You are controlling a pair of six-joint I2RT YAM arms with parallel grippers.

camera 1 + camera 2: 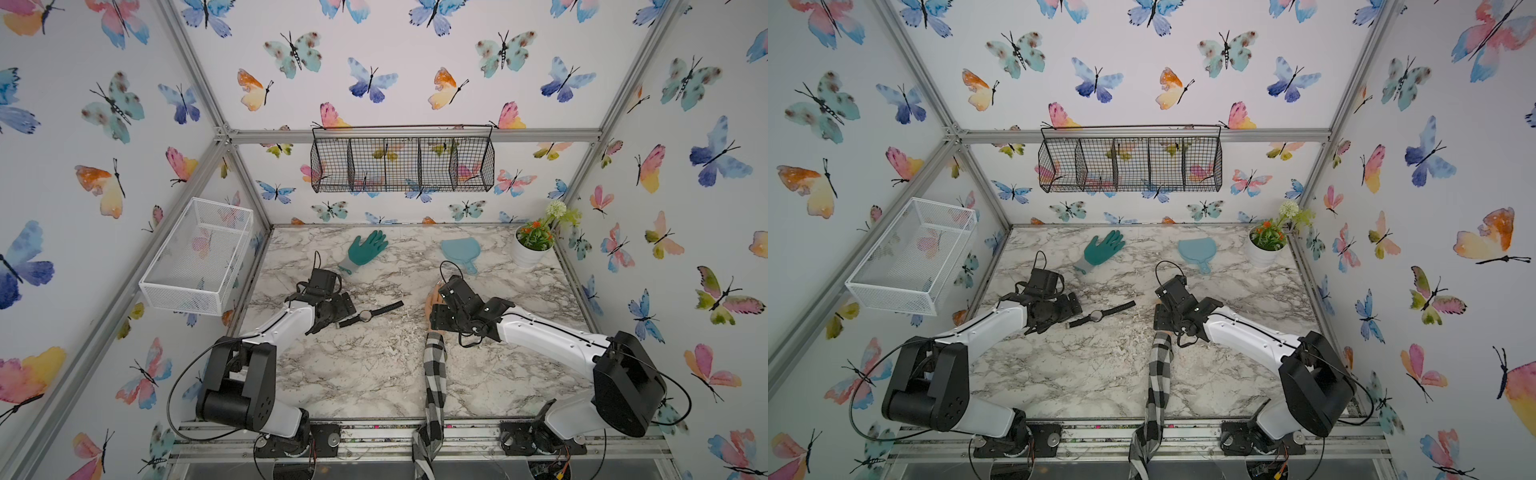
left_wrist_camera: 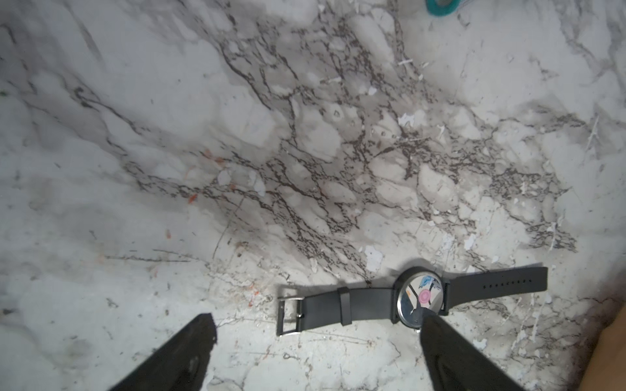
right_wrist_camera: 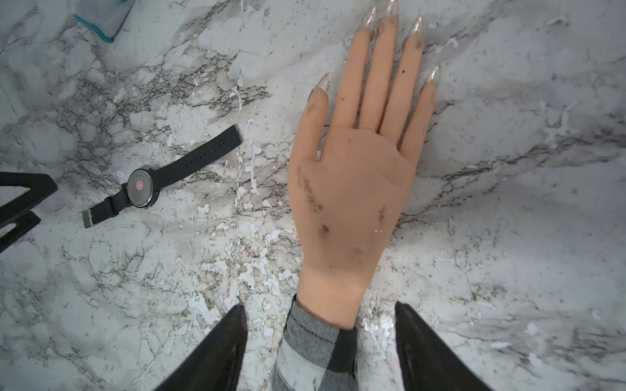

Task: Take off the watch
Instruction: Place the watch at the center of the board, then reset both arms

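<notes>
Watch [image 2: 411, 298] is lying unbuckled and flat on the surface [image 2: 169, 101], near the mannequin hand [image 3: 355, 189], whose wrist is showing bare. Left jaws are hanging spread over the strap, gripping nothing. Right jaws are standing spread either side of the sleeve [image 3: 311, 348] cuff, not pinching it. Task is looking essentially done, with only pulling both arms clear remaining.

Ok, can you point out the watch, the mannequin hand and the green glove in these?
watch [image 3: 139, 188]: right wrist view, on the round dial.
mannequin hand [image 3: 352, 189]: right wrist view, on the middle of the back of the hand.
green glove [image 1: 364, 250]: in a top view, on the palm area.
</notes>
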